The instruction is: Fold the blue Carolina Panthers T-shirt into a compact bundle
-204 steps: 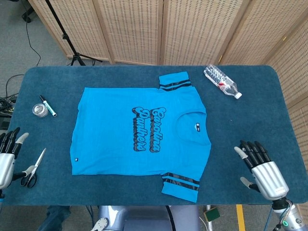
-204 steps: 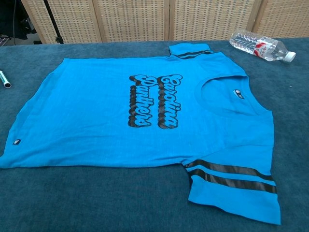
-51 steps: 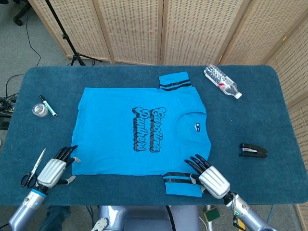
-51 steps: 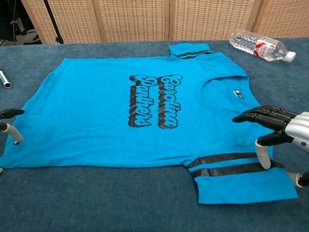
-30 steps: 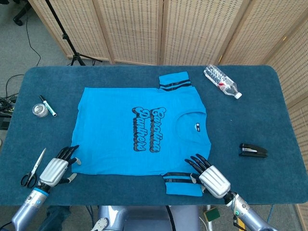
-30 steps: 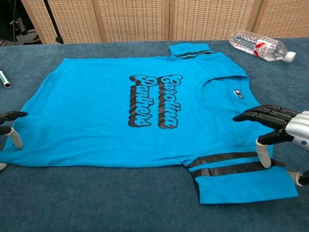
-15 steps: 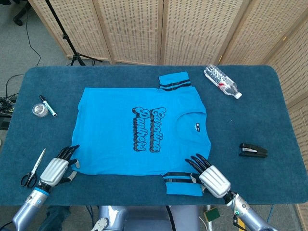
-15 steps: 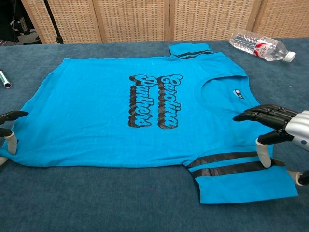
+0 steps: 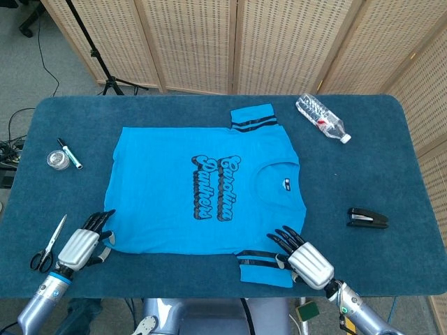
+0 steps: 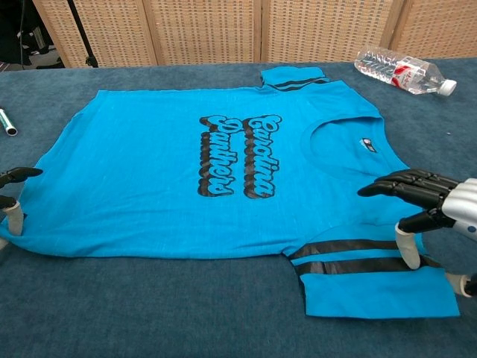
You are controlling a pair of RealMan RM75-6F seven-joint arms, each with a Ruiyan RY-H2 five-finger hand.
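Observation:
The blue Carolina Panthers T-shirt lies flat and face up on the table, collar to the right. Its near sleeve is creased across the black stripes. My right hand is at that sleeve, pinching the striped cloth. At the shirt's near hem corner is my left hand, pinching the corner's edge. Both hands have cloth pinched.
Scissors lie just left of my left hand. A marker and a small round tin sit at the far left. A water bottle lies at the back right, and a black stapler to the right.
My right hand has moved well to the left and lower, its thumb now on the sleeve. The left hand has moved well to the right and down to the hem corner.

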